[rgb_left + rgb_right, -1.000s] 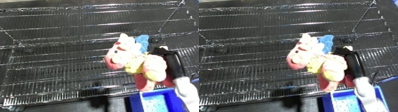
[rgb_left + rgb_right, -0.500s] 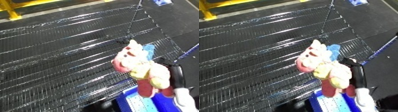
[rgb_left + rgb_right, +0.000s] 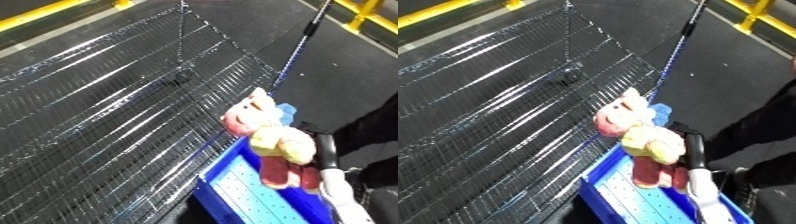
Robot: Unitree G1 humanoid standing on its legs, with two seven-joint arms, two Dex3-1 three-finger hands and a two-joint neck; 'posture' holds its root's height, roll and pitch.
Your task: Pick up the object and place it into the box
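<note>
over the bin (image 3: 233, 186), right robot hand (image 3: 322, 150) grips toy (image 3: 266, 140)

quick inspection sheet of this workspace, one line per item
surface: wire mesh shelf, bare where visible, running diagonally across the view
job's things: pink and yellow plush toy held upright over the blue bin, its lower end within the bin's rim; not released
clutter: nothing seen on the shelf
robot hands: right robot hand sits behind the plush toy at its right side, black fingers against it; left robot hand not in view
cables: nothing seen
surroundings: dark floor beyond the shelf, yellow rails at the upper corners, a thin pole running diagonally along the shelf's right side
</note>
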